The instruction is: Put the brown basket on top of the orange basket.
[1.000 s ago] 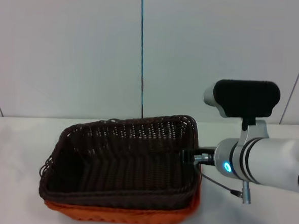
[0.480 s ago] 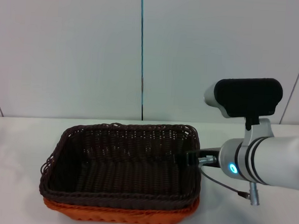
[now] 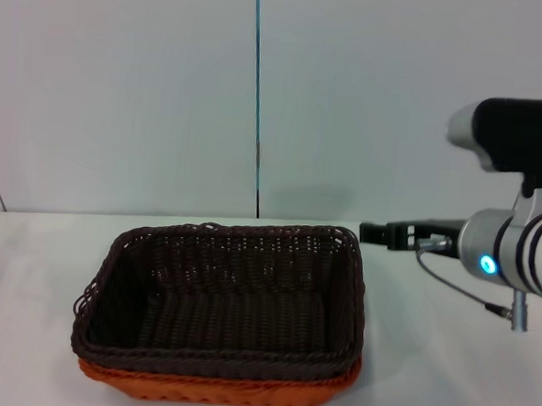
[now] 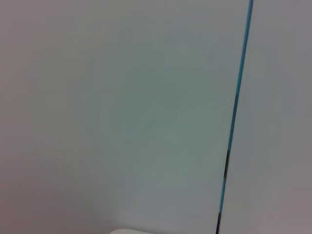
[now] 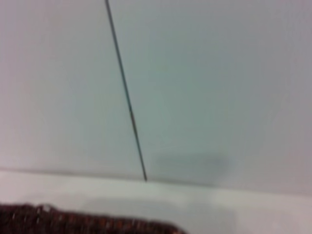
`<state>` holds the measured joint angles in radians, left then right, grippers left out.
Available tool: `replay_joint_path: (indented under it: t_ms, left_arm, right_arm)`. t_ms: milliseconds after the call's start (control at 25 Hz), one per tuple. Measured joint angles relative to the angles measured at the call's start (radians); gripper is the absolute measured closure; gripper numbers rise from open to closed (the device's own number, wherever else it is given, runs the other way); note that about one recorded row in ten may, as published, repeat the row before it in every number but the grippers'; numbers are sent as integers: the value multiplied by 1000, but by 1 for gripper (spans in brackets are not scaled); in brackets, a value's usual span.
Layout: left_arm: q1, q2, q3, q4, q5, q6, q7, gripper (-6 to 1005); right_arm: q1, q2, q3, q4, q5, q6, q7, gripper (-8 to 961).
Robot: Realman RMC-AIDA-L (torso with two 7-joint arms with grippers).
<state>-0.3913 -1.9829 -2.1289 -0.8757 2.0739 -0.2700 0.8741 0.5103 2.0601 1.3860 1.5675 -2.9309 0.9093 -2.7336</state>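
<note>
- The brown basket sits nested on the orange basket: stacking looks done.
- Right pincer, at its 2 o'clock, grasps nothing; whether parted, I cannot tell.
- Left pincer unseen.

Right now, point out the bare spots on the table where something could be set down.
Bare table lies left of the brown basket, which sits nested in the orange basket. More bare surface lies to their right, below the right gripper. The strip between baskets and wall is narrow.
</note>
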Motion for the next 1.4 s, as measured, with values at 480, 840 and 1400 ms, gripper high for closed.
replay_joint_path:
  t_ms: [480, 840, 1400]
  left_arm:
    - [13, -58, -42, -58, 0, 3, 6, 83]
    - [20, -100, -76, -81, 0, 10, 24, 83]
    - [65, -160, -70, -124, 0, 83, 29, 83]
  right_arm:
    - [-109, 9, 56, -63, -1, -321, -96, 6]
    - [-175, 12, 87, -224, -1, -677, -97, 6]
    - [-231, 18, 122, -504, 1, -1106, -92, 5]
